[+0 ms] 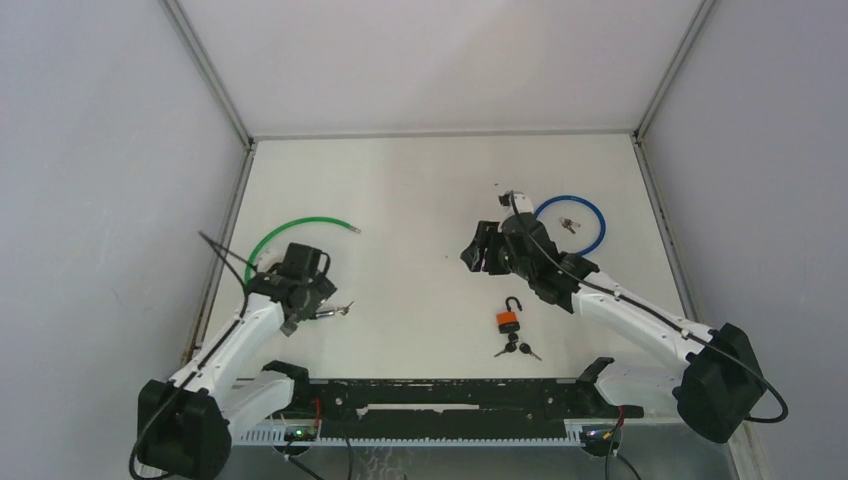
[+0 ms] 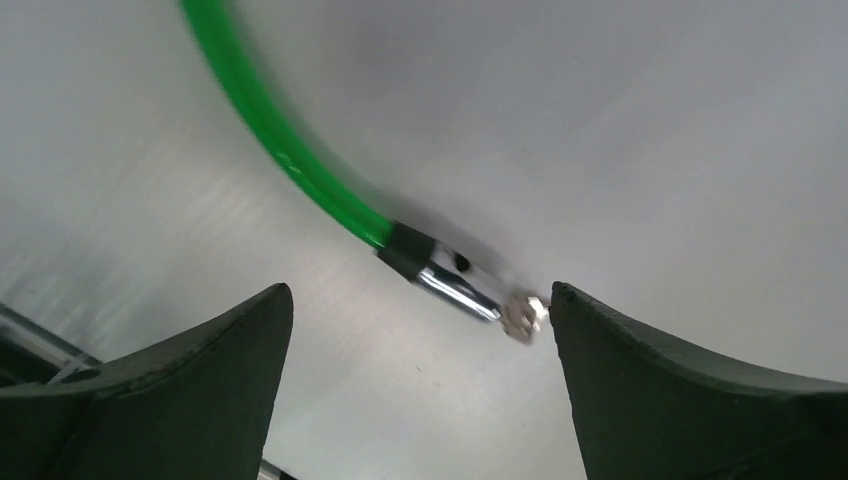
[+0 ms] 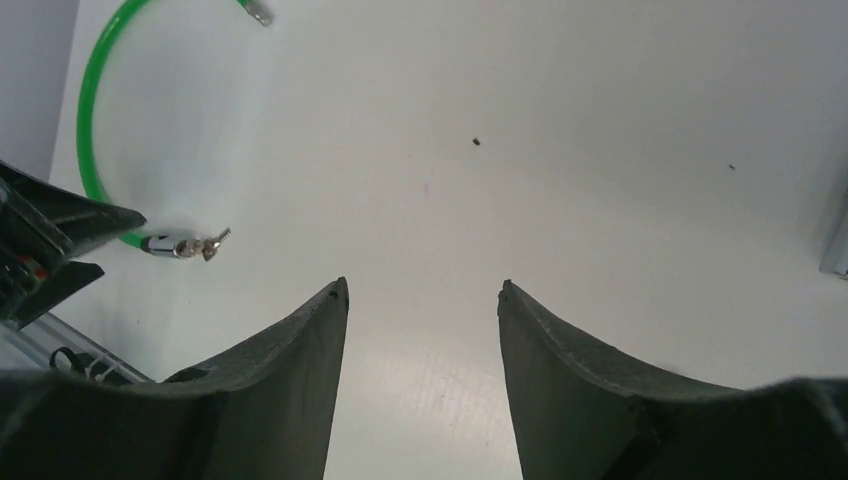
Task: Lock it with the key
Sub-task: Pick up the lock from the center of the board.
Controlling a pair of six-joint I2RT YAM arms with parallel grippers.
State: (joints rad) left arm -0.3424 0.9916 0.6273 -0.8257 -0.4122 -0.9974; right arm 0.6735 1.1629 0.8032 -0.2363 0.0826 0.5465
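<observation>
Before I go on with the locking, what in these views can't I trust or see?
Left wrist: the key at the green cable's metal end is blurred; seating unclear.
Top external: the blue cable's lower left is hidden behind the right arm.
Top external: the keys beside the orange padlock are too small to show their teeth.

From above the near edge, the top camera overlooks the whole white desk (image 1: 420, 190). The left wrist camera hangs close over the green plastic-sheathed cable (image 2: 290, 160); the right wrist camera, facing the left edge, shares it.
</observation>
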